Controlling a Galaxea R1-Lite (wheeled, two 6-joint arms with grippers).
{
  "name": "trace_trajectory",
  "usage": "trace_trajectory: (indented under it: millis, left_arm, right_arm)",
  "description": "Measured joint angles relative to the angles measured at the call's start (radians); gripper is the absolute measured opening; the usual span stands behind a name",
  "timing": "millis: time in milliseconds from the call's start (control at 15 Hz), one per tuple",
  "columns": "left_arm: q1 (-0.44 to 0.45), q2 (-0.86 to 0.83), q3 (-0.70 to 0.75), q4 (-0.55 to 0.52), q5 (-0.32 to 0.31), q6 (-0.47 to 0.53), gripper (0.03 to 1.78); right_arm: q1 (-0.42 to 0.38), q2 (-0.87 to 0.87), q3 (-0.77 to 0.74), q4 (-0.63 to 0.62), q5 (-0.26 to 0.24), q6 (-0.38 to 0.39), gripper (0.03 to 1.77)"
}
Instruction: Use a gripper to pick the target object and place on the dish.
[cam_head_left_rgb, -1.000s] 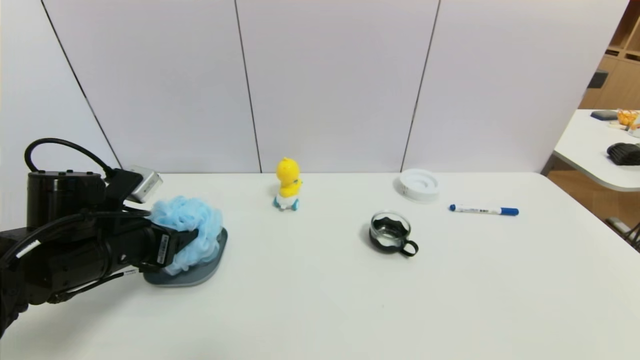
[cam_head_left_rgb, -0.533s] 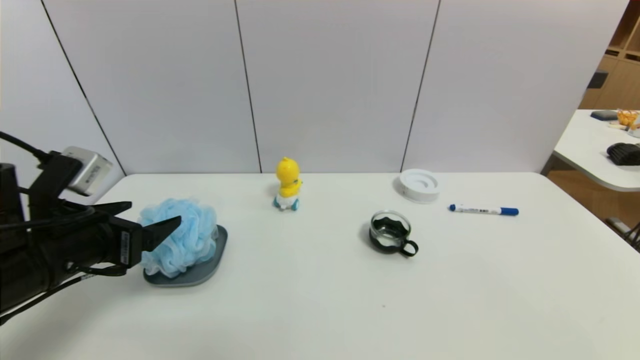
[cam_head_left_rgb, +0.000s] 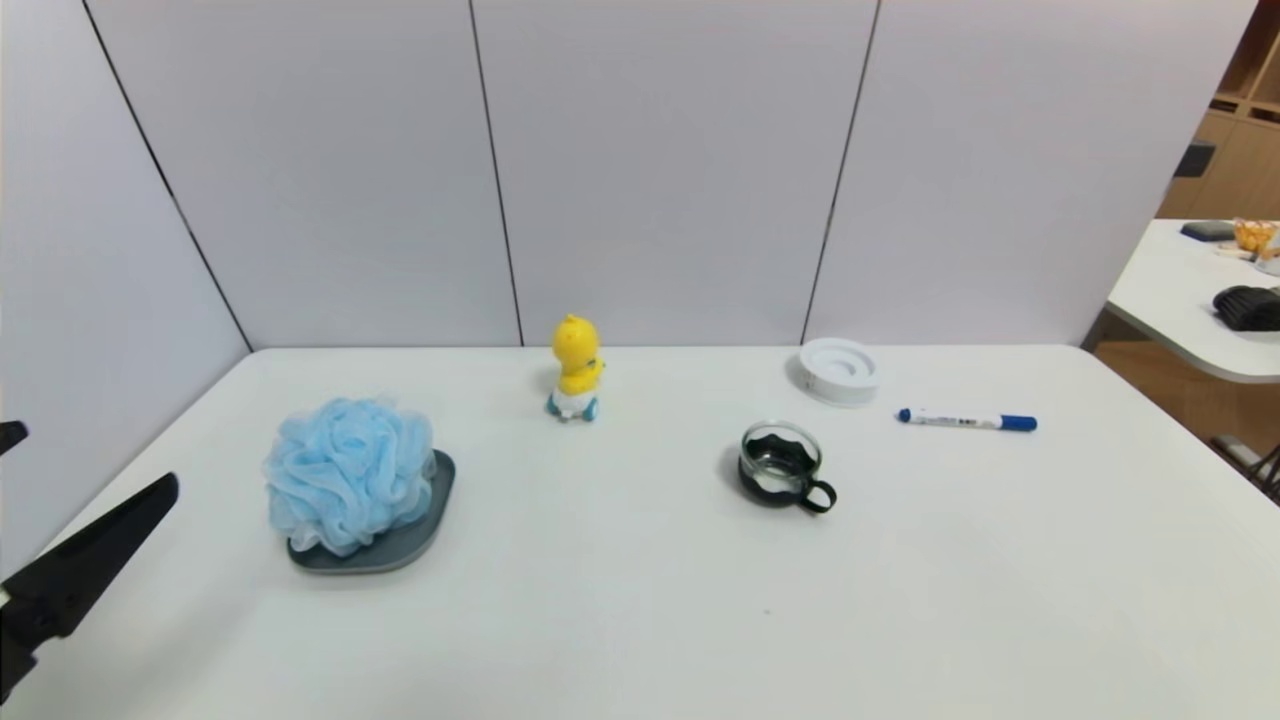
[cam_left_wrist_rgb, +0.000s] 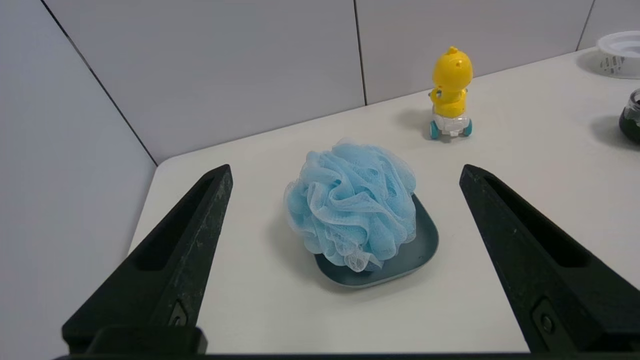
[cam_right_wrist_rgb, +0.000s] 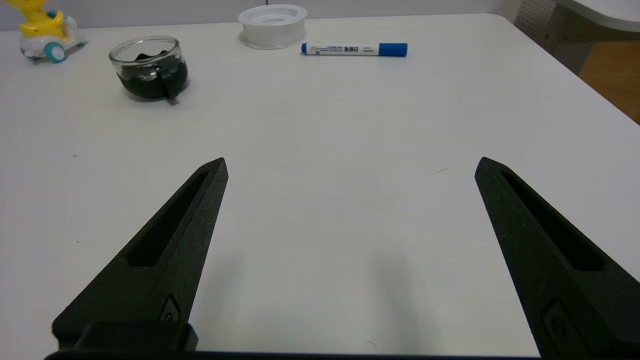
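The light blue target object (cam_head_left_rgb: 348, 470), a ruffled mesh pouf, rests on the dark grey dish (cam_head_left_rgb: 412, 535) at the table's left side, covering most of it. My left gripper (cam_head_left_rgb: 98, 456) is open and drawn back to the left near edge, apart from the pouf, with nothing between its fingers. In the left wrist view the pouf (cam_left_wrist_rgb: 352, 200) and dish (cam_left_wrist_rgb: 422, 245) lie ahead, beyond the wide-spread gripper (cam_left_wrist_rgb: 345, 167). My right gripper (cam_right_wrist_rgb: 351, 160) is open over bare table and out of the head view.
A yellow duck toy (cam_head_left_rgb: 576, 368) stands at the back centre. A glass cup with a black handle (cam_head_left_rgb: 781, 463), a white ring disc (cam_head_left_rgb: 838, 370) and a blue marker (cam_head_left_rgb: 968, 421) lie right of centre. Wall panels close the back and left.
My left gripper opened off the pouf and pulled back left toward the near edge. The pouf stayed on the dish and puffed out.
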Motion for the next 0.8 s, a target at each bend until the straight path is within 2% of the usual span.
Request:
trace_trajectory:
  millis: [333, 533, 800]
  left_arm:
    - [0.038, -0.325, 0.169, 0.105, -0.042, 0.027, 1.67]
    - [0.043, -0.389, 0.275, 0.077, -0.046, 0.029, 1.67]
    - [0.055, -0.415, 0.287, 0.076, -0.094, 0.043, 1.69]
  right_arm:
    - [0.0, 0.0, 0.0, 0.0, 0.0, 0.0, 1.71]
    - [0.0, 0.0, 0.0, 0.0, 0.0, 0.0, 1.71]
    - [0.0, 0.0, 0.0, 0.0, 0.0, 0.0, 1.71]
